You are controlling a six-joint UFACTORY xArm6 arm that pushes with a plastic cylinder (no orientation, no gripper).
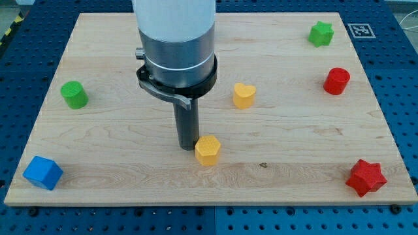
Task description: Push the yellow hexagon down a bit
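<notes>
Yellow hexagon block (208, 150): small, solid yellow, flat top, six sides readable, sits upright near the middle of the pale wooden board (130, 189), slightly toward the near edge. My tip (189, 147) is the lower end of the dark rod, down at the board just left of the yellow hexagon, touching or nearly touching its left side; can't tell which. No fingers on this rig, just the rod, so nothing spread or pinched.

No containers on the board; every block lies loose on the wood.

Other blocks:
- yellow heart-shaped block (243, 95), right of the rod and farther back than the hexagon, well apart from it
- green cylinder (74, 94), far left side
- blue cube (43, 173), near left corner, close to the board's near edge
- green star (321, 33), far right corner
- red cylinder (337, 81), right side, close to the right edge
- red star (366, 177), near right corner, close to the near edge

Room: bare wood between the hexagon and the near edge, with none of the other blocks in that strip. Bare wood also runs right of it toward the red star. Blue perforated table (405, 52) surrounds the board.
</notes>
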